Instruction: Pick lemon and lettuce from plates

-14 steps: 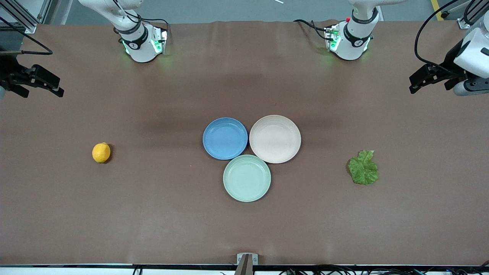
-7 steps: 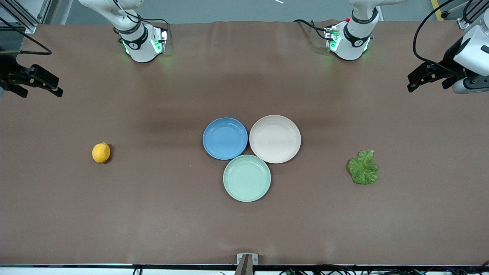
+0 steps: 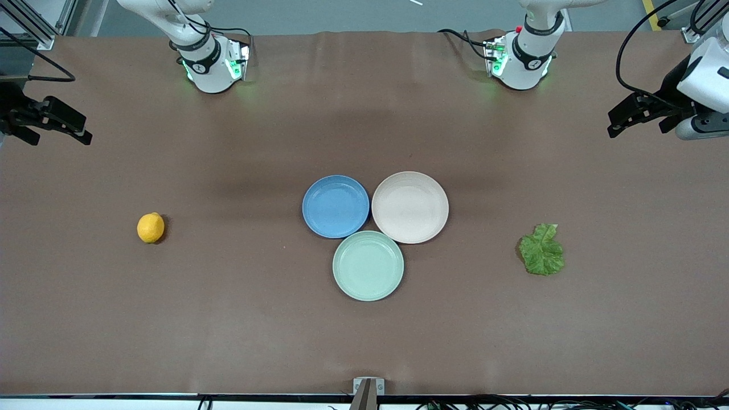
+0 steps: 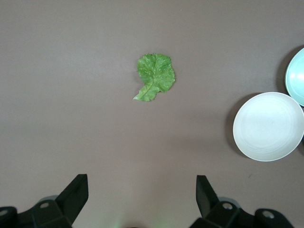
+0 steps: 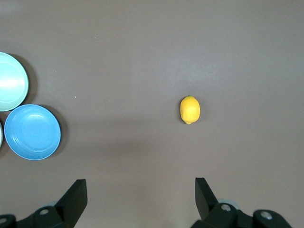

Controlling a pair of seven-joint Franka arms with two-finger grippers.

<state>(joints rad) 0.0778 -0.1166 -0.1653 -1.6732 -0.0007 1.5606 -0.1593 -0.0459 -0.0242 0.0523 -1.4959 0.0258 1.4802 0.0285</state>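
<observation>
Meanwhile nothing has shifted; lemon (image 3: 151, 228) and lettuce (image 3: 541, 250) lie put; jaws apart.

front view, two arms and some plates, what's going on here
Nothing is held right now. The small yellow lemon lies on the brown table toward the right arm's end; the crinkled green lettuce leaf lies toward the left arm's end. The round blue plate, beige-pink plate and mint-green plate cluster mid-table, nothing on them. The right pincer and left pincer hang open above the table's ends.
</observation>
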